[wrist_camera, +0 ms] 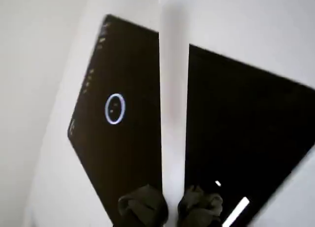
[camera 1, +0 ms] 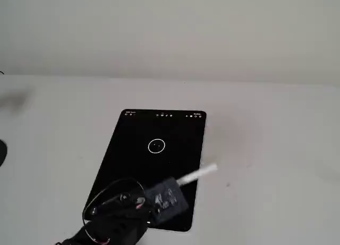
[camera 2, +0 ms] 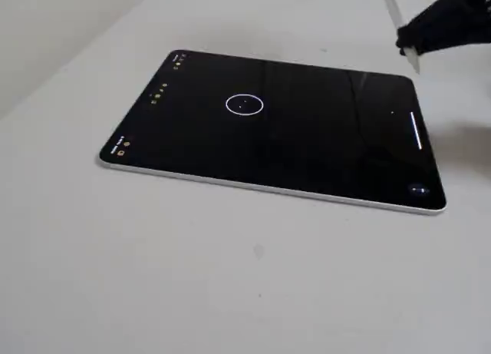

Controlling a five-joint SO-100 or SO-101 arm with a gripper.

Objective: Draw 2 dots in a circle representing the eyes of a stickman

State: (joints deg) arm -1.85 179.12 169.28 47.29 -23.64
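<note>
White stylus [wrist_camera: 173,89] is clamped between the closed gripper [wrist_camera: 170,207] fingers, its long axis aimed at twelve o'clock, while the circle [wrist_camera: 114,109] with faint dots [wrist_camera: 114,108] is seen at ten o'clock on the tablet [wrist_camera: 246,118].

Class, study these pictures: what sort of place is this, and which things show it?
Probably a bare test bench for robot drawing: a plain white table, a black tablet showing a thin white ring, and a white stylus in the pincer.
</note>
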